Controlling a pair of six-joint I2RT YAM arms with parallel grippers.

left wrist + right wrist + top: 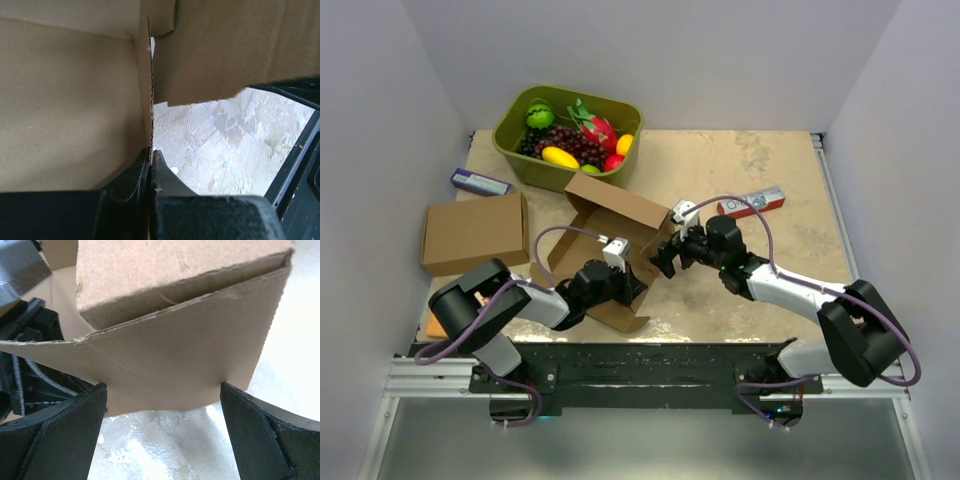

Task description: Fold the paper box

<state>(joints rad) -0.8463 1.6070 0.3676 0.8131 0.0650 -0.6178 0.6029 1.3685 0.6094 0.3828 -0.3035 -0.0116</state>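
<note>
A marbled tan table holds everything, and the paper box stands half-formed on it in front of the two arms, its lid tilted up at the far side and its walls partly raised.

To the left of the paper box, close to it, lies a second cardboard box, flat and closed. Behind the paper box, nearly touching its raised lid, sits a green tub filled with fruit.

The left gripper is at the near right corner of the paper box. In the left wrist view, the left gripper has its fingers pressed together with the raw edge of a cardboard wall pinched between them.

The right gripper is just off the right side of the paper box. In the right wrist view, the right gripper is spread wide, and a side flap hangs in the gap. I cannot tell whether either finger touches the flap.

Right of the paper box, well apart, lies a small red and white carton. Behind and to the left of the paper box lies a small purple packet.
</note>
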